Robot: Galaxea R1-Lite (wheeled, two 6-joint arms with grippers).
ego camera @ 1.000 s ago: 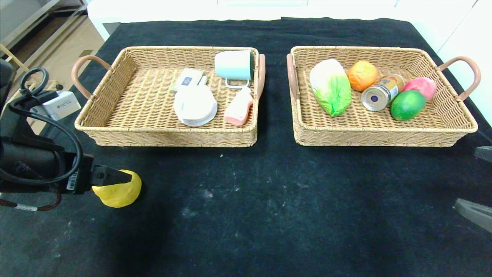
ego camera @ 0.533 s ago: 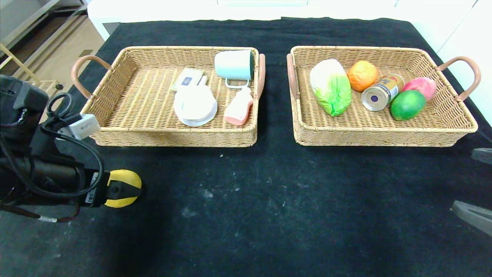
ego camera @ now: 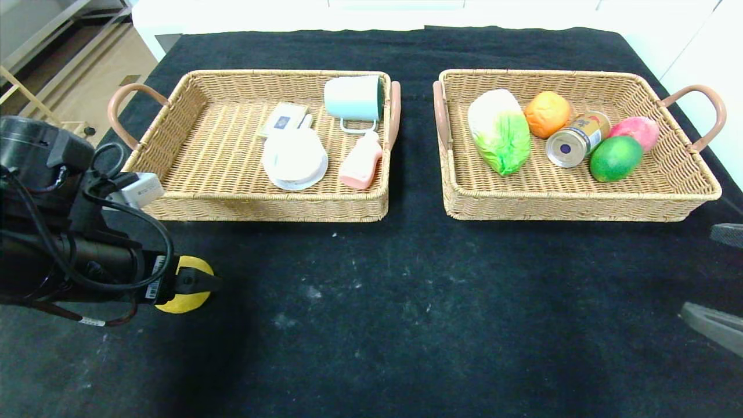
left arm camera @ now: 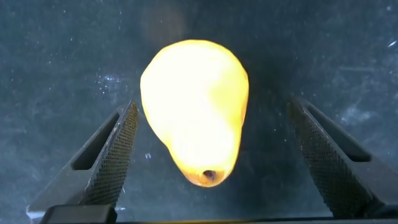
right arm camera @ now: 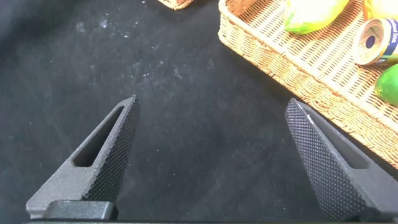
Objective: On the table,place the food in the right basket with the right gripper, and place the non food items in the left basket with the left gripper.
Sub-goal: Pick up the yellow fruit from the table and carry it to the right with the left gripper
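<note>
A yellow pear (ego camera: 197,266) lies on the black tablecloth at the front left, in front of the left basket (ego camera: 261,200). My left gripper (ego camera: 197,283) is over it, open. In the left wrist view the pear (left arm camera: 196,109) lies between the two fingers of the left gripper (left arm camera: 212,107), with gaps on both sides. My right gripper (ego camera: 699,271) is open and empty at the right edge, in front of the right basket (ego camera: 574,203). In the right wrist view the right gripper (right arm camera: 211,104) has only bare cloth between its fingers.
The left basket holds a mint mug (ego camera: 353,98), a white round dish (ego camera: 294,159), a pink bottle (ego camera: 360,162) and a small box (ego camera: 283,120). The right basket holds a cabbage (ego camera: 499,132), an orange (ego camera: 547,113), a can (ego camera: 577,139), a pink fruit (ego camera: 635,130) and a green fruit (ego camera: 615,158).
My left arm has swung in and come down over the pear, so it now covers more of it. The pear and the right gripper have not moved.
</note>
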